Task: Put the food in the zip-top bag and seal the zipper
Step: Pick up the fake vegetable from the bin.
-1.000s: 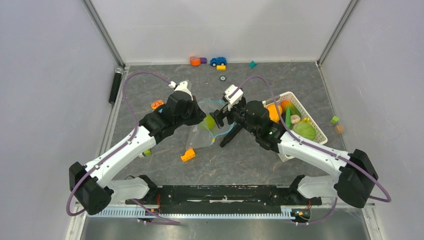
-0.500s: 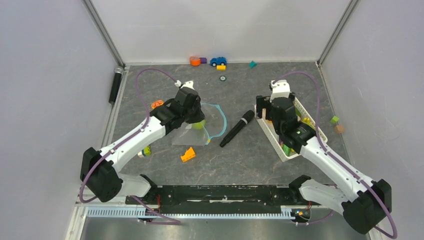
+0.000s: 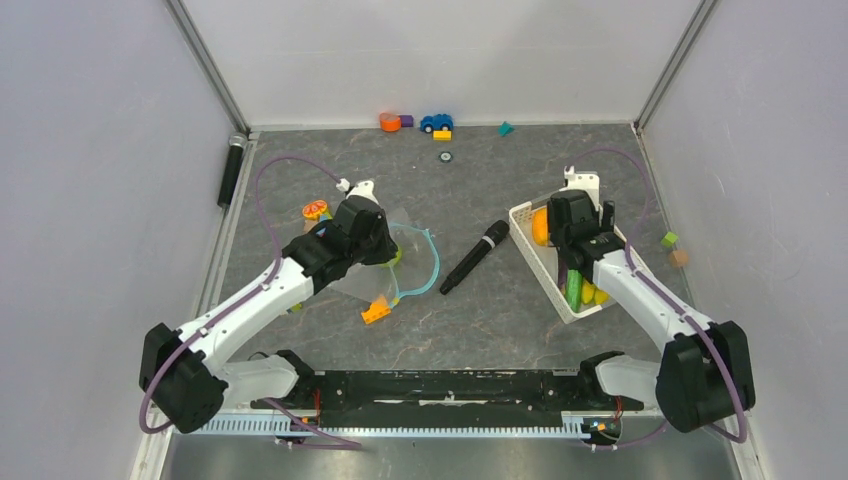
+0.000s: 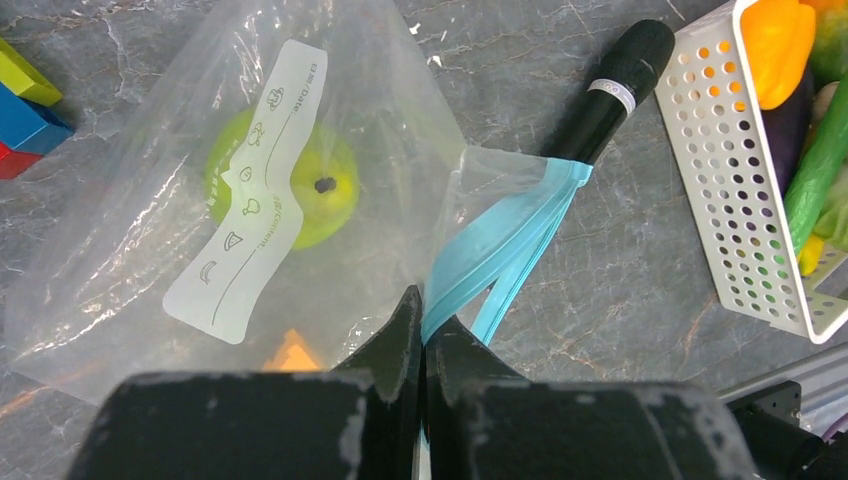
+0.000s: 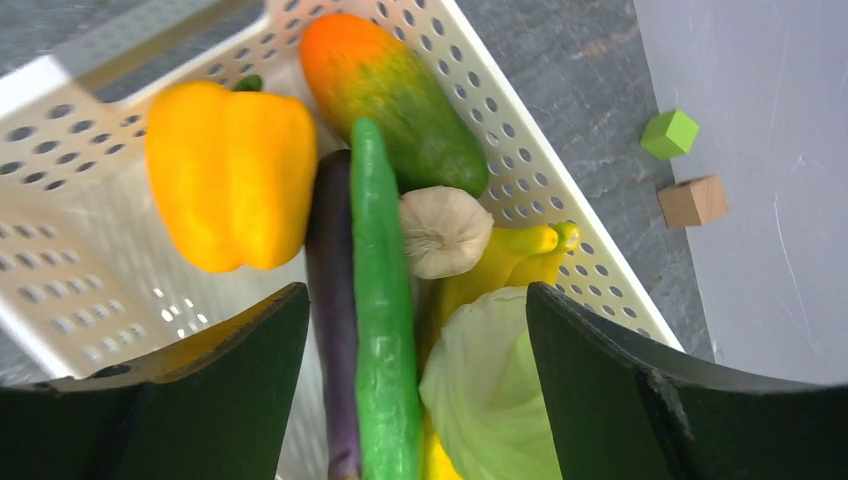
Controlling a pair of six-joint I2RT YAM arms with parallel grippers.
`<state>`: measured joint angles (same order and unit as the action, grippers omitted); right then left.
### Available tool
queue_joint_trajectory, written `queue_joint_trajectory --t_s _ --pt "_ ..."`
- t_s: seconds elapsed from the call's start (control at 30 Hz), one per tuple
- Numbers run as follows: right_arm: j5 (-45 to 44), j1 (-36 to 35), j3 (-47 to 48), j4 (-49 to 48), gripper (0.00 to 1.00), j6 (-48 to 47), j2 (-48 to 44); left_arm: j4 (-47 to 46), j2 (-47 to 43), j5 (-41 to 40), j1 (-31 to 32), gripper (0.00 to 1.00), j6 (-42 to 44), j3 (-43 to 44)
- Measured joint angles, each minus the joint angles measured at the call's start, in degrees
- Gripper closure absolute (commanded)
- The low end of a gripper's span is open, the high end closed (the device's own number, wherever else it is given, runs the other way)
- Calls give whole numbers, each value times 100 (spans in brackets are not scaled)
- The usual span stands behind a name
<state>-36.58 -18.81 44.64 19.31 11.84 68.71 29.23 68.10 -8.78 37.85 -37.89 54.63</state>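
Observation:
The clear zip-top bag [image 4: 130, 250] lies on the table with a round green fruit [image 4: 330, 190] inside, under its pale label. My left gripper [image 4: 423, 330] is shut on the bag's edge at the teal zipper [image 4: 510, 235]; in the top view the left gripper [image 3: 385, 252] sits over the bag [image 3: 410, 270]. My right gripper [image 5: 415, 330] is open and empty above the white basket [image 5: 60, 250]. The basket holds a yellow pepper [image 5: 230, 175], a long green pod [image 5: 380, 300], a purple aubergine, an orange-green fruit [image 5: 400, 90], a garlic bulb [image 5: 443, 232], a banana and a pale cabbage [image 5: 500, 400].
A black microphone [image 3: 474, 257] lies between the bag and the basket [image 3: 530, 250]. An orange stepped wedge [image 3: 376, 311] sits at the bag's near edge. A toy car and blocks [image 3: 436, 124] lie at the back. Two cubes [image 3: 672, 247] lie at the right wall.
My right arm has left the bag's mouth and swung right over the basket, open. My left gripper has drawn the bag slightly nearer; the green fruit stays inside.

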Motion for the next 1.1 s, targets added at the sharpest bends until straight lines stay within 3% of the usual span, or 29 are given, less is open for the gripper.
queue_joint_trajectory --t_s 0.33,0.73,0.97,1.1 --pt "223 380 -55 -516 39 -79 551 -785 -417 195 0 98 31 -673" --pt "315 420 -81 -1073 56 -129 1045 -1209 -638 573 0 98 79 -942" --pt "251 424 -107 -1222 84 -136 1091 -1318 -654 734 0 98 85 -1032" --pt "186 431 -122 -1241 93 -131 1086 -1357 -741 787 0 98 85 -1106"
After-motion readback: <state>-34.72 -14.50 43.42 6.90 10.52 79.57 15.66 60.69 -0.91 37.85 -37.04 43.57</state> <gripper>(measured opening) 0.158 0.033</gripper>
